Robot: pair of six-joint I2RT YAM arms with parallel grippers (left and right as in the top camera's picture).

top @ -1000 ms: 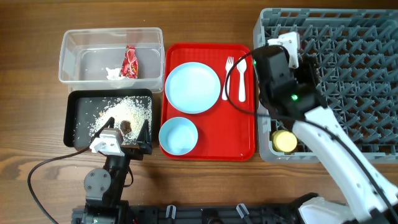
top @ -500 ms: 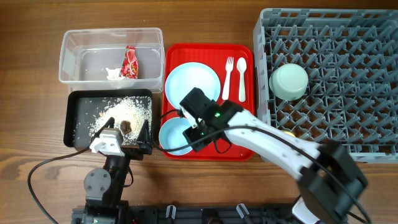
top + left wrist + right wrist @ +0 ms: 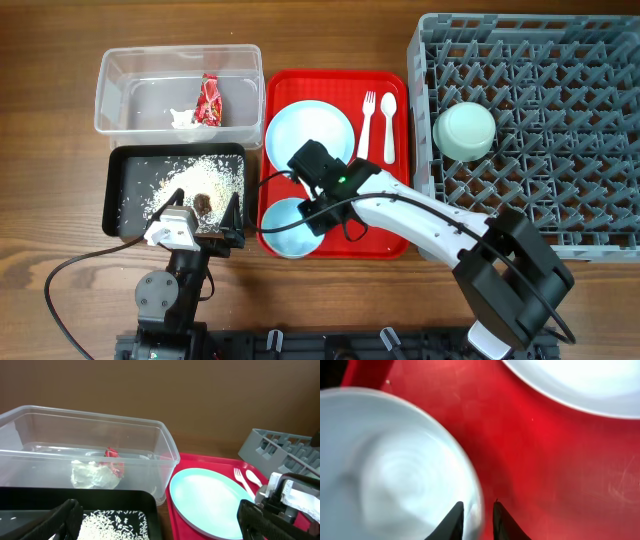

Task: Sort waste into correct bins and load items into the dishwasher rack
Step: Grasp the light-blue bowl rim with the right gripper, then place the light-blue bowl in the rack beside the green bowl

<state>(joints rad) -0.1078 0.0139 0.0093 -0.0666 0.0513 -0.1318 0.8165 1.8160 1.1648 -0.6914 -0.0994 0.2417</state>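
Wrapper (image 3: 209, 100) and tissue (image 3: 182, 119) lie in the clear tub (image 3: 140, 100); rice (image 3: 210, 175) litters the black tray (image 3: 125, 205), left gripper (image 3: 203, 210) spread wide over its near edge. On the red tray (image 3: 333, 79), right gripper (image 3: 476, 519) straddles the rim of the light blue bowl (image 3: 285, 230), plate (image 3: 300, 125) just beyond.

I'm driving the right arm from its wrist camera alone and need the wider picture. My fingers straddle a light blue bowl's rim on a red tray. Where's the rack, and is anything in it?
Observer: The dishwasher rack lies just right of the red tray, with a mint green bowl in it near its left edge.
Operator: What else is on the tray?
Observer: A light blue plate lies farther from the robot than your bowl, with a white fork and spoon side by side to its right.
Operator: Is the left arm in my way?
Observer: No. The left gripper is open over the black tray, apart from the light blue bowl.
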